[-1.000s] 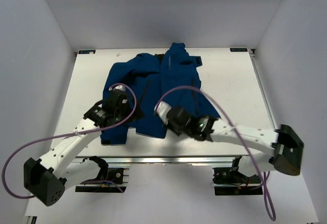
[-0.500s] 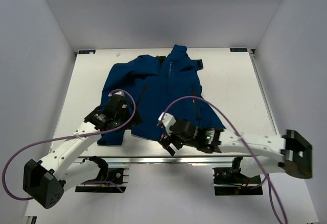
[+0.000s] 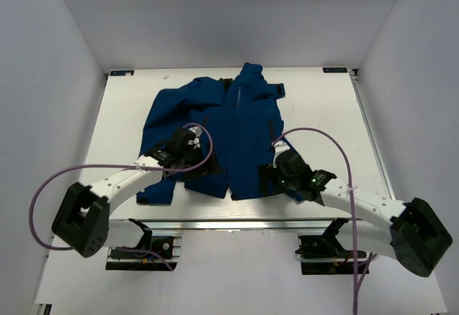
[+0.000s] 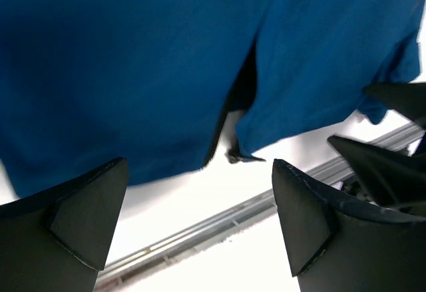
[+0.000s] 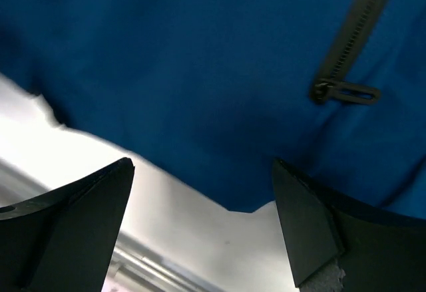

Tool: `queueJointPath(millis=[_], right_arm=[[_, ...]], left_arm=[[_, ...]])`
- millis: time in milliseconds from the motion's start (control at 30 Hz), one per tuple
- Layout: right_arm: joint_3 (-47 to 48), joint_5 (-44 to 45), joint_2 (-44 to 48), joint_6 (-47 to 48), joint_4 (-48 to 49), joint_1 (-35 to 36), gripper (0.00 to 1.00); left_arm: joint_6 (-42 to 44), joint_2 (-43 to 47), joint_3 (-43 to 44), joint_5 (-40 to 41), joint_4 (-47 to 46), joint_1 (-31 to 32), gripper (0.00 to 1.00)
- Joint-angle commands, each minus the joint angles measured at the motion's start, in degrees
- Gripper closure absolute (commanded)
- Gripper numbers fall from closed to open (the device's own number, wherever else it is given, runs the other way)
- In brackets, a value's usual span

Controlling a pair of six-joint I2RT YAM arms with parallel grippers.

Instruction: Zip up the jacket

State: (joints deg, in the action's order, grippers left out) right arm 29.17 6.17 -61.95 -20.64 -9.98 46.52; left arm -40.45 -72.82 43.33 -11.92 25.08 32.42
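**Left gripper (image 3: pixel 203 167) and right gripper (image 3: pixel 267 179) both open at the hem of the jacket (image 3: pixel 237 125)**

We find both grippers low over the near part of the jacket, one on each side of its front line. In each wrist view the jaws stand wide apart, with nothing caught between them.

From above, the royal-blue jacket lies spread on the white table (image 3: pixel 323 114). Its collar points to the far edge and its hem to the near edge, and it sits roughly in the middle from left to right. A purple cable (image 3: pixel 50 186) loops out from the left arm, and another (image 3: pixel 337 146) arches over the right arm.

In the left wrist view, the left gripper (image 4: pixel 200 165) frames the hem. There the two front panels (image 4: pixel 133 59) part, leaving a dark gap (image 4: pixel 243 86) between them, so this lower stretch is not closed. Bare table (image 4: pixel 180 192) and a metal rail (image 4: pixel 200 229) show just below the hem. We make out two dark pointed shapes (image 4: pixel 379 165) at the right edge. They are probably the other gripper's fingers, though the view is too close for us to be sure.

In the right wrist view, the right gripper (image 5: pixel 203 164) hangs over smooth blue cloth (image 5: pixel 166 59). A dark zipper (image 5: pixel 359 26) runs in from the upper right, and its pull (image 5: pixel 346 92) lies flat on the fabric, well apart from either finger (image 5: pixel 313 225). White table (image 5: pixel 166 205) shows below the hem. We cannot tell whether either gripper touches the cloth.
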Motion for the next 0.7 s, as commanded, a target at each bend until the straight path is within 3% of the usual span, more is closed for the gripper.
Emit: queueJointPath(millis=[0,167,300,500,600,667], right_arm=[[0.80,-2.48,-3.95,-0.90,2.85,-5.27,0.11],[2.72,-5.73,-13.88,1.74,8.48,-15.64,0.21],[6.32,-9.07,-19.07,6.40,14.01,-20.76,0.22],[17.99,-13.38,-26.02,12.20,11.05,-22.00,0.25],[19.44,-15.49,-22.19,14.30,6.91,-21.22,0.26],[17.86,-12.18,-19.01,16.24,5.59,-18.07,0.26]], left_arm=[[2.30,-5.72,1.31,-2.49,-5.74,0.27,0.02],[2.92,-16.81,5.88,-2.41,-8.74,0.27,0.02],[4.76,-23.94,14.48,-1.69,-8.38,0.27,0.02],[8.27,-31.50,24.07,-2.14,-6.11,0.27,0.02],[9.07,-30.55,25.58,-1.70,-3.20,0.27,0.02],[8.81,-26.36,22.70,-1.09,-2.58,0.27,0.02]])
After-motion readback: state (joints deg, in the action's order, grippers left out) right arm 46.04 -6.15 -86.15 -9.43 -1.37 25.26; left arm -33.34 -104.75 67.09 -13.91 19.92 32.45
